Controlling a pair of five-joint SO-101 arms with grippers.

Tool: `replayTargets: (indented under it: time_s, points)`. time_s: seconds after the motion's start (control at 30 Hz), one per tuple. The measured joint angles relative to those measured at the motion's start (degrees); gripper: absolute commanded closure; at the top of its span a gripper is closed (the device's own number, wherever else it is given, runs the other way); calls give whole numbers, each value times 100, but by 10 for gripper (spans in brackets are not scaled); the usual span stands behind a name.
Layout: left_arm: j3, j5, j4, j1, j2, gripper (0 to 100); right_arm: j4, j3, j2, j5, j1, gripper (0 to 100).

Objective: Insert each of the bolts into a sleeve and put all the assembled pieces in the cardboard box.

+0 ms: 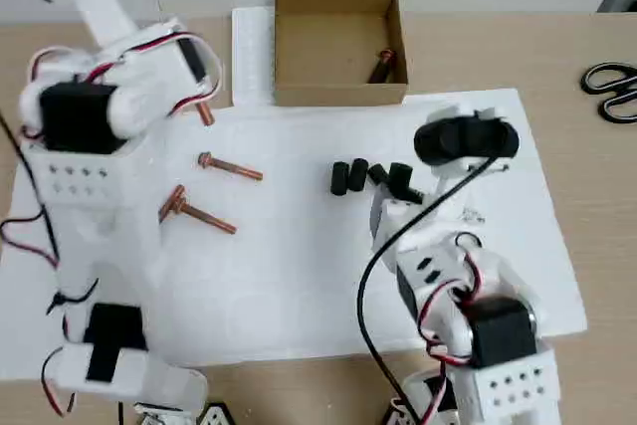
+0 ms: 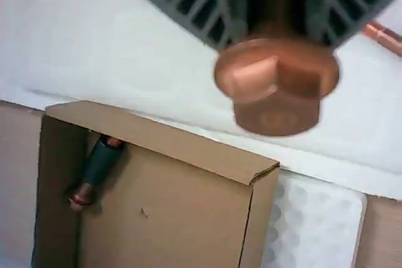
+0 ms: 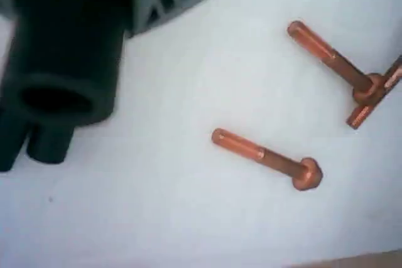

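While my left gripper (image 1: pixel 202 106) is clamped on a copper bolt (image 2: pixel 276 83), my right gripper (image 1: pixel 400 186) is closed round a black sleeve (image 3: pixel 59 61). The two lie well apart across the white sheet (image 1: pixel 299 276), the sleeve off toward the right arm's side. The bolt's hex head faces its wrist camera, shank running back between the fingers; the sleeve's open bore faces its own camera. I judge the two long axes are not lined up, so one wrist must turn before they meet. The cardboard box (image 1: pixel 289 47) sits beyond both, one assembled piece (image 1: pixel 383 65) inside.
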Motion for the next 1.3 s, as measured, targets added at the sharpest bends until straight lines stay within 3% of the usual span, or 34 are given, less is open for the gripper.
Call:
replayTargets:
  time_s: [0.2,0.4,0.57,1.07,1.3]
  points:
    - [712,-176,0,62,-941,995,167,0,-255,0,-88,995]
    - [1582,-580,0,132,-2084,995,360,0,-642,0,-809,995]
    - [2778,-791,-123,141,-2910,995,360,0,-747,0,-941,995]
    - [7666,-949,-2954,800,-6778,995,360,202,-782,114,-2092,995]
    - [8941,-949,-3455,800,-8044,995,123,607,-1257,299,-2629,995]
